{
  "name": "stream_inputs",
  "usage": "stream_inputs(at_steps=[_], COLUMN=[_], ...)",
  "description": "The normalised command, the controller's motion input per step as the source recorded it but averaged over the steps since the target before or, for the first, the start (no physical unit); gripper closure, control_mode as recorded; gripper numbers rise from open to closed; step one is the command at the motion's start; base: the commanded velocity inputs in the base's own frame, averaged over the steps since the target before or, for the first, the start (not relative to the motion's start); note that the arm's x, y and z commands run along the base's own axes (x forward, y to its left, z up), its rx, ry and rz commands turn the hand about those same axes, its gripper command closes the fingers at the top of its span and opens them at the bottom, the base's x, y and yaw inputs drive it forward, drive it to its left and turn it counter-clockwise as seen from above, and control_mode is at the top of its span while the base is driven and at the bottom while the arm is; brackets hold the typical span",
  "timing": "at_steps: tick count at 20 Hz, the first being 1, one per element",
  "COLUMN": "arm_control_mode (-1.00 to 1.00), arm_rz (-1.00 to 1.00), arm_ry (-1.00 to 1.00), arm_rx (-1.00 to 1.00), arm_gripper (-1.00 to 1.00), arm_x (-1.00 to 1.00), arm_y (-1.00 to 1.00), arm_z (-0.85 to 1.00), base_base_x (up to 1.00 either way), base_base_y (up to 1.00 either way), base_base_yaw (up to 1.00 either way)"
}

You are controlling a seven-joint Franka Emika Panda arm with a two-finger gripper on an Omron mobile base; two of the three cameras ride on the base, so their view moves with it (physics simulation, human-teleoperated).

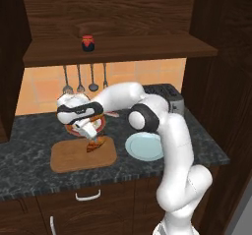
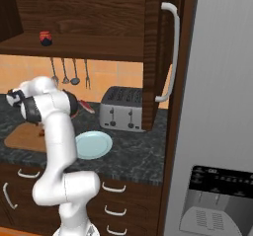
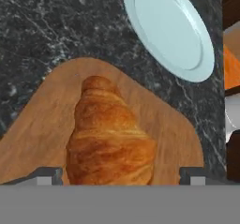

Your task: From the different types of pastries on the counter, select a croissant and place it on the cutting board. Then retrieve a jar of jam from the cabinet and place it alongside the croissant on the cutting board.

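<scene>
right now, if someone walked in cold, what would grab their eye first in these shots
The white arm bends low over the counter, its pincer at a golden croissant over the brown board. Beside the board lies a light blue plate. Up on the cabinet shelf a small red-lidded jar stands alone.

Matt wooden cutting board [image 3: 168,124], flaky croissant [image 3: 110,138] (slightly glossy), marbled stone counter [image 3: 51,26], smooth plate [image 3: 168,28]
</scene>
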Motion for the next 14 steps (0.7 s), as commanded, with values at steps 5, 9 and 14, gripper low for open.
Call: stream_inputs(at_steps=[5, 9, 14], arm_control_mode=[-1.0, -1.0, -1.0], arm_rz=[-0.12, -0.09, 0.47], arm_ry=[-0.68, -0.35, -0.05], arm_rx=[-0.03, 0.04, 0.21], arm_gripper=[-1.0, -1.0, -1.0], arm_x=[-0.92, -0.09, -0.18], arm_y=[0.0, 0.0, -0.13], arm_z=[0.36, 1.0, 1.0], base_base_x=[0.0, 0.0, 0.0], base_base_y=[0.0, 0.0, 0.0], base_base_yaw=[0.0, 0.0, 0.0])
